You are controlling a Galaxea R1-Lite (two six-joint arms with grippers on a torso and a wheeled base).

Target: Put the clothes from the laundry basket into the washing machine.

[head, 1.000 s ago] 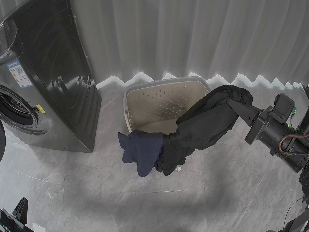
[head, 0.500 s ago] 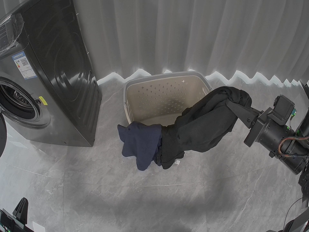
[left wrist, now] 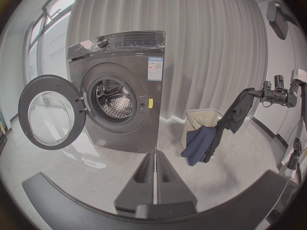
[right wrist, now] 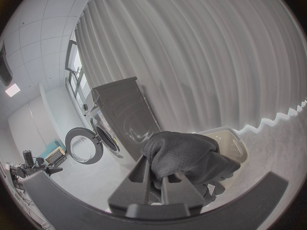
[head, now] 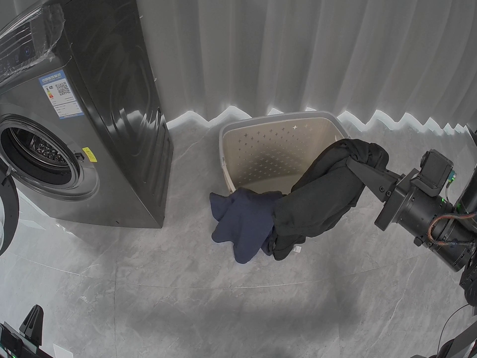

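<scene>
My right gripper (head: 355,164) is shut on a bunched black garment (head: 323,195), held up beside the beige laundry basket (head: 278,120). The garment's lower end hangs over the basket's front rim, tangled with a navy garment (head: 243,222) that drapes down to the floor. In the right wrist view the fingers (right wrist: 174,184) clamp the black cloth (right wrist: 185,157). The grey washing machine (head: 74,125) stands at the left with its drum (left wrist: 114,100) showing and its round door (left wrist: 51,112) swung wide. My left gripper (left wrist: 155,166) is shut on nothing, well above the floor, and points toward the machine.
White curtains (head: 298,41) hang close behind the basket and the machine. Grey tiled floor (head: 198,294) lies bare between me, the basket and the washer front. The door (right wrist: 83,145) juts out into the room on the machine's left side.
The head camera has turned toward the washing machine, so its front and drum show more and the basket sits further right in the picture. My right gripper still holds the black garment.
</scene>
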